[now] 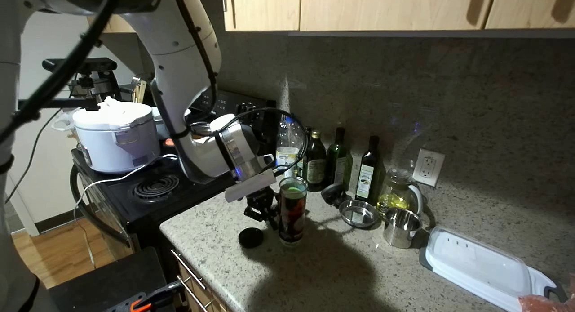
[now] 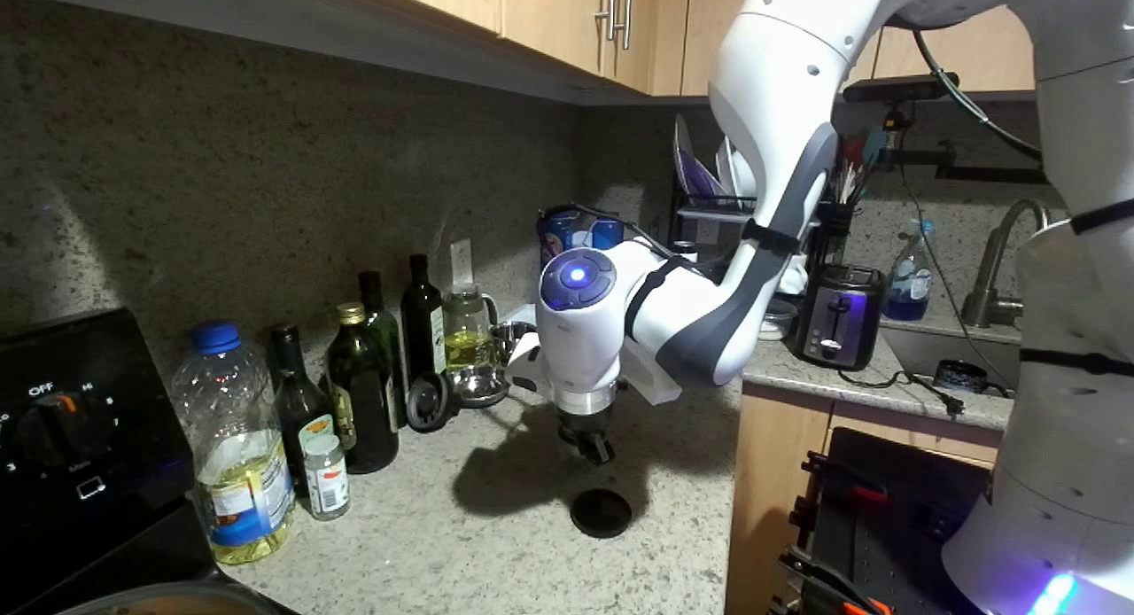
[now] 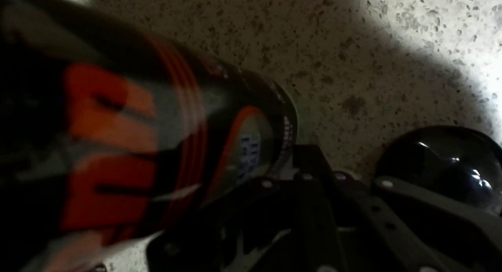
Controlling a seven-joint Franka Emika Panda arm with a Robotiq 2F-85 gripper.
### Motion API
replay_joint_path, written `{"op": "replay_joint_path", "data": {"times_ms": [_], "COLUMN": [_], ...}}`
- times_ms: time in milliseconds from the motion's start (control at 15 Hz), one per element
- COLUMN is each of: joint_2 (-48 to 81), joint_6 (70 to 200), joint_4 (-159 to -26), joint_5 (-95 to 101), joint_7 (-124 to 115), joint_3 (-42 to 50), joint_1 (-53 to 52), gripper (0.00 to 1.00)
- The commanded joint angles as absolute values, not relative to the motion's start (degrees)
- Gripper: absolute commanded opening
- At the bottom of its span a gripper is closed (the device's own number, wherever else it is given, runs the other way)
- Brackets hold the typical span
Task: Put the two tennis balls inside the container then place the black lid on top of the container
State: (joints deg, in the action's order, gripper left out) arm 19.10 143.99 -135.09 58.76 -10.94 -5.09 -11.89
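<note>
Clear, red-labelled cylindrical tube (image 1: 293, 213) upright on speckled counter (image 1: 211, 240), greenish inside near top. Black jointed claw (image 1: 273, 224) closed, just left from here; contact unclear. Round black lid (image 1: 250, 238) lies farther left. Dark glass bottles (image 1: 316, 166), far side.

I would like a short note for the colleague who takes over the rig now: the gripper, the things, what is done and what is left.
Gripper: shut, beside the container; contact unclear.
Container: upright on the counter, open on top.
Lid: flat on the counter, beside the container.
Done: a ball seems to be inside, near the top; a second cannot be made out.
Left: check for both balls, then put the lid on.
</note>
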Motion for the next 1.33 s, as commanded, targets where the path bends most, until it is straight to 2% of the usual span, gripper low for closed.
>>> {"op": "replay_joint_path", "data": {"times_ms": [0,667,733,800,933,1267], "joint_2": [19.32,19.52,19.39,19.21,18.69,17.26], "joint_6": [144.60,159.38,160.33,161.31,162.45,162.06], "joint_4": [-134.82,-138.20,-138.62,-139.15,-140.19,-142.10], "joint_5": [59.39,57.74,57.13,56.25,53.56,45.86], "joint_7": [-12.60,-14.52,-14.34,-14.02,-12.63,-8.52], "joint_3": [-5.63,-6.03,-6.08,-6.26,-7.11,-10.69], "joint_1": [-11.94,-10.10,-9.65,-9.02,-7.75,-5.61], "gripper": [0.00,0.01,0.06,0.27,0.38,0.77]}}
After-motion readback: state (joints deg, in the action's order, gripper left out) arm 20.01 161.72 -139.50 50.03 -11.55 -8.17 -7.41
